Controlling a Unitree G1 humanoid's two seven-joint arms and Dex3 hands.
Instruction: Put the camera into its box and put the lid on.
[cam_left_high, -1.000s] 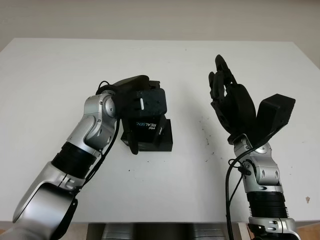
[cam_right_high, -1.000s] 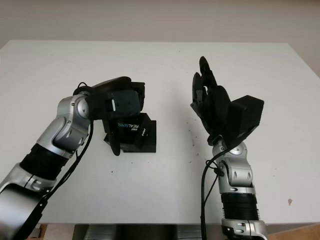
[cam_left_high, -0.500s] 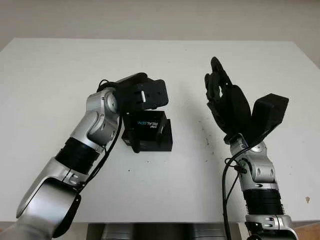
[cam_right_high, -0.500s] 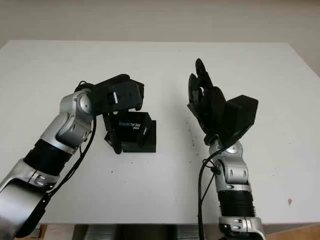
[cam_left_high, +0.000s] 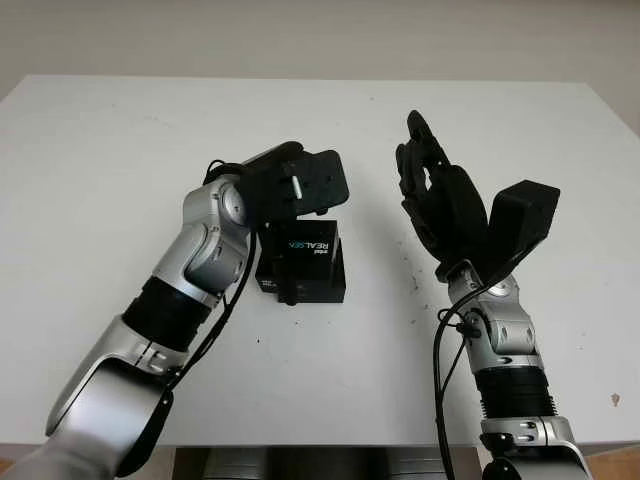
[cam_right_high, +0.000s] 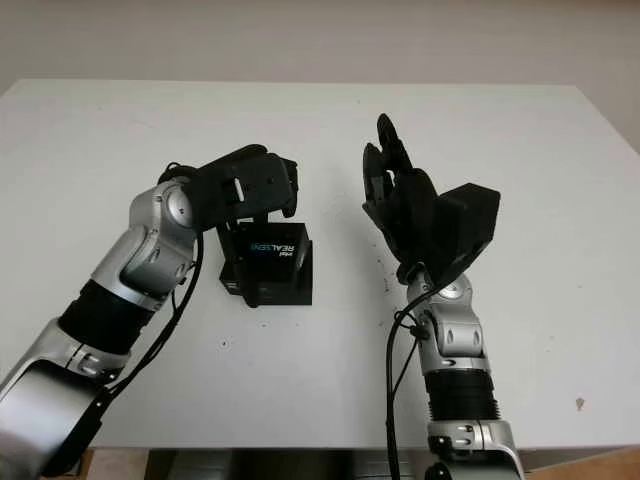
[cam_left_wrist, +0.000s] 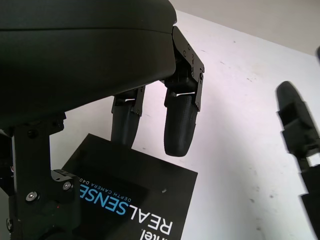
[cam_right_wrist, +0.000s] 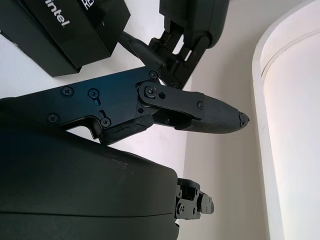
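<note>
Box (cam_left_high: 305, 262) sits closed just under the closed left hand (cam_left_high: 300, 185); right hand (cam_left_high: 435, 195) open, raised nearby.

One black box (cam_left_high: 305, 262) sits on the one white worktop (cam_left_high: 120, 150), with a single lid (cam_left_high: 303, 243) bearing the printed label on top of it. Two robot arms come up over the near edge, one hand apiece: the left hand (cam_left_high: 300, 185) above the box, the right hand (cam_left_high: 440, 200) off to the side, so two hands in all.
</note>
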